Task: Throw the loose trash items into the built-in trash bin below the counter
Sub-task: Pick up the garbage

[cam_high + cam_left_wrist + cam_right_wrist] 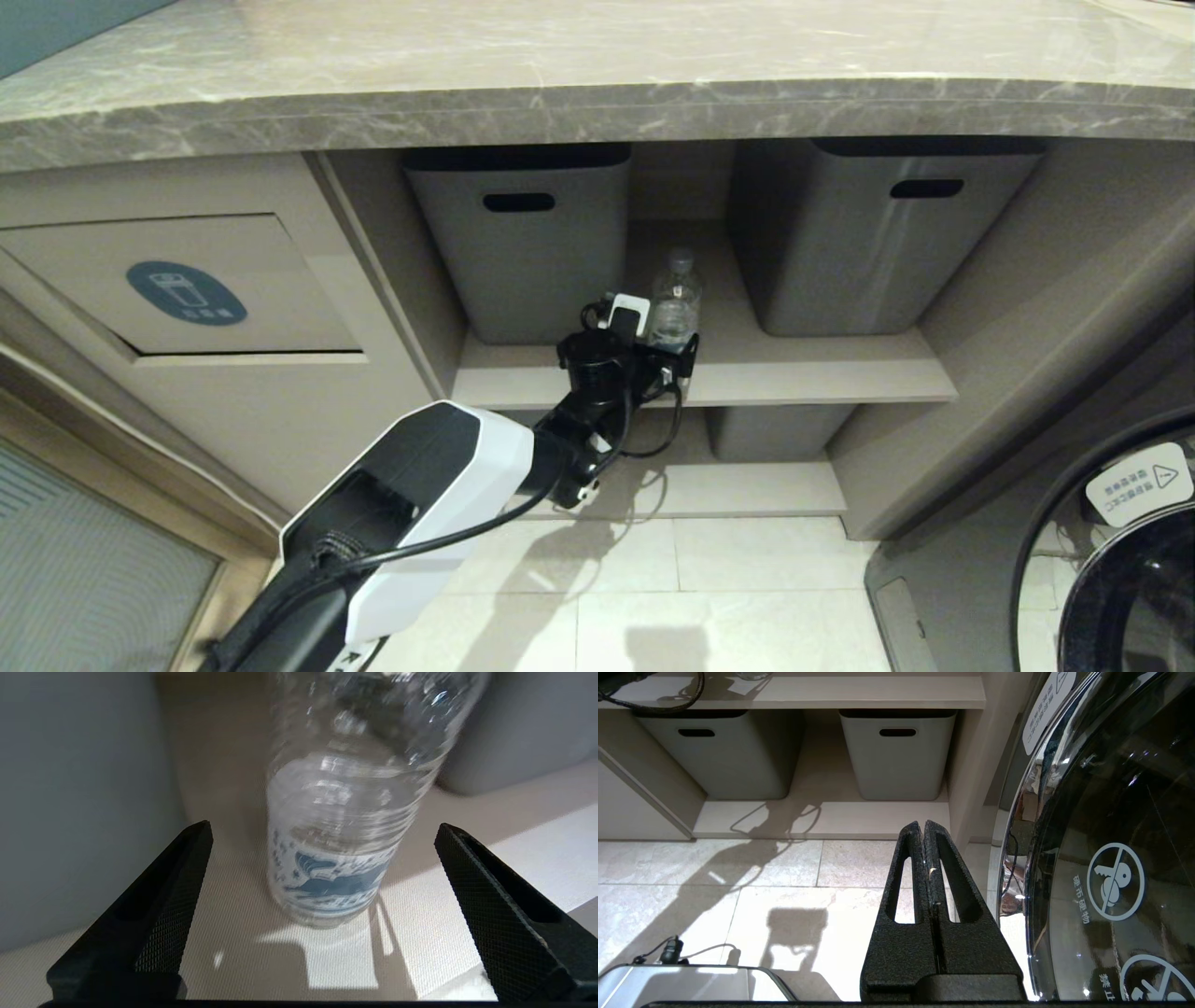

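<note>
left pincer [322, 905]: spread wide | water bottle [341, 844]: upright between fingers, untouched

White-and-black robot arm with textured black grippers

The left arm [439, 485] is wearing a glossy white shell over black joints, trailing black cables; the left gripper [322, 868] and right gripper [924, 828] are showing cross-hatched black fingers.

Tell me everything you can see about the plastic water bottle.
The water bottle is small, clear, ribbed plastic with a white-blue label near its base. It stands upright on the beige shelf, between two grey tubs. The open left gripper has a finger on each side of it, neither touching. Only the shelf touches it.
</note>
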{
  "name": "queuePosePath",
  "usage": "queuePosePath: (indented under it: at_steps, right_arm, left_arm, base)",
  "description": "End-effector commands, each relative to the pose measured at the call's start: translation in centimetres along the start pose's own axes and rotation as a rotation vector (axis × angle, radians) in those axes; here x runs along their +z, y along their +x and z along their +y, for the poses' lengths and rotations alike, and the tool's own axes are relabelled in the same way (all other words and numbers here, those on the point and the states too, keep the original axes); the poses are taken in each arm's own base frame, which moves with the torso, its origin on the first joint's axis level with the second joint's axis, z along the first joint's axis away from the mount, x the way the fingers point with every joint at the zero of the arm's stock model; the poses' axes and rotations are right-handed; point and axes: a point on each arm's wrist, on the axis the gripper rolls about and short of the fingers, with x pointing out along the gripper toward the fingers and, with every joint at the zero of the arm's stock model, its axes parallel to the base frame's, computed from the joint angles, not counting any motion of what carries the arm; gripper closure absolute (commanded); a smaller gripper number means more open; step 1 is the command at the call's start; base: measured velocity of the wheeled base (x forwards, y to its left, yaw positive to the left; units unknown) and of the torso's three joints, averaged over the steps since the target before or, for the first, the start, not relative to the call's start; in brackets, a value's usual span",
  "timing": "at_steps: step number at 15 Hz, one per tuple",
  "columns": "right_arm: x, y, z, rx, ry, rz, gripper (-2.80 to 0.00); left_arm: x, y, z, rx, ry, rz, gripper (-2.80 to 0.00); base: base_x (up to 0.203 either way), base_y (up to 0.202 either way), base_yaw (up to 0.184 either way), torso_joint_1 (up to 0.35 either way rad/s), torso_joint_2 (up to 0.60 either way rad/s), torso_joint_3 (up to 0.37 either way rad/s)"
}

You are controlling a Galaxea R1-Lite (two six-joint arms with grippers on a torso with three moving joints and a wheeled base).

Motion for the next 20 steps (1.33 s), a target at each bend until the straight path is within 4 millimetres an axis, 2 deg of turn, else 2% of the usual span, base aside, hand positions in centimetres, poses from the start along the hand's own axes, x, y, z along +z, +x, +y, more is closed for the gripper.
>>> queuePosePath:
  at_steps: [1, 13, 20]
  right_arm:
    - [0.0, 0.0, 0.0, 0.001, 0.000, 0.000, 0.00]
    - [0.0, 0.0, 0.0, 0.001, -0.002, 0.000, 0.00]
    - [0.0, 0.0, 0.0, 0.001, 0.000, 0.000, 0.00]
  left_arm:
    - [-0.5, 0.0, 0.0, -0.001, 0.001, 0.001, -2.80]
    - [-0.3, 0.0, -0.3, -0.027, 0.015, -0.011, -2.80]
    - [1.0, 0.0, -0.4, 0.010, 0.010, -0.069, -2.80]
  base:
    - [0.000, 0.000, 0.000, 0.000, 0.00, 0.000]
    - [0.000, 0.000, 0.000, 0.000, 0.00, 0.000]
    - [0.000, 0.000, 0.000, 0.000, 0.00, 0.000]
